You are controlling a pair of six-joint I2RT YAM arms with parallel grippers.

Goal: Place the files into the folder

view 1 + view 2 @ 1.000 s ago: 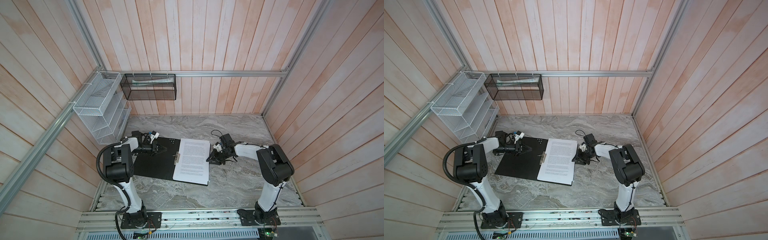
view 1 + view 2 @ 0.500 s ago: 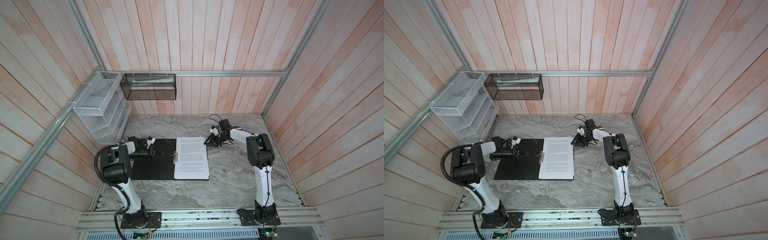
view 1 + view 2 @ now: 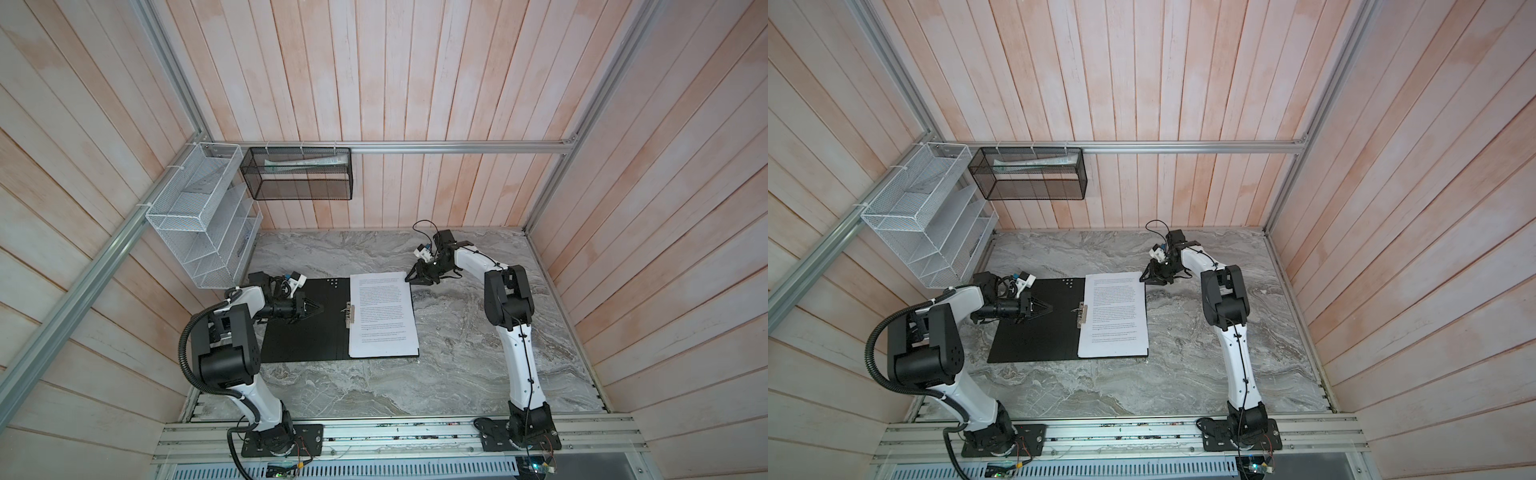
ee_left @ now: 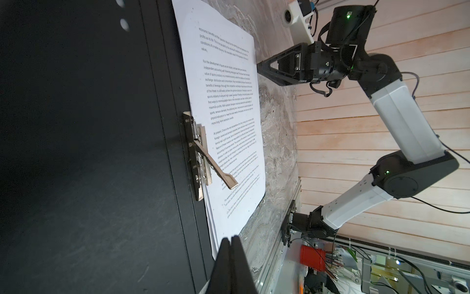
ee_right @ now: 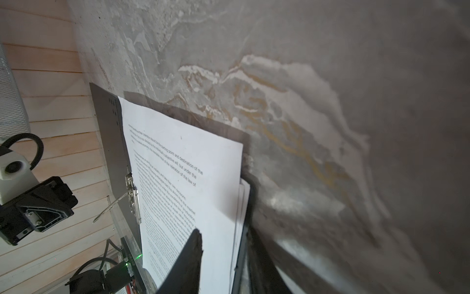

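The folder (image 3: 307, 332) (image 3: 1034, 336) lies open on the marble table, black inside up. Its metal spine clip (image 4: 201, 157) has its lever raised. The files (image 3: 382, 316) (image 3: 1113, 316), white printed sheets, lie stacked on the folder's right half. My left gripper (image 3: 318, 308) (image 4: 231, 239) is shut and empty, low over the folder's left half. My right gripper (image 3: 411, 279) (image 5: 223, 236) is open at the files' far right corner. One finger (image 5: 194, 254) is over the top sheet, the other beyond the folder's edge.
A white wire rack (image 3: 203, 220) hangs on the left wall and a black mesh basket (image 3: 299, 174) on the back rail. Wooden walls close in three sides. Bare marble (image 3: 457, 353) lies right of and in front of the folder.
The folder and files have turned from skewed to square with the table. My right gripper went from the middle of the files' right edge to their far right corner. The left gripper shifted slightly.
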